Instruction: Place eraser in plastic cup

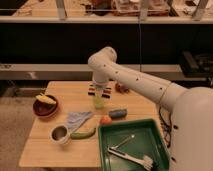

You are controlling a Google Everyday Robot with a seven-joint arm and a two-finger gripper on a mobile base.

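Directly above the plastic cup (99,102) hangs the tool (100,92), lined up, I judge, to drop its load in. The eraser is visible on the surface (60,150).

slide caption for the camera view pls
Pincer poised directly above the light-green plastic cup on the wooden table.

Hand (100,91) hovers just above plastic cup (99,102).
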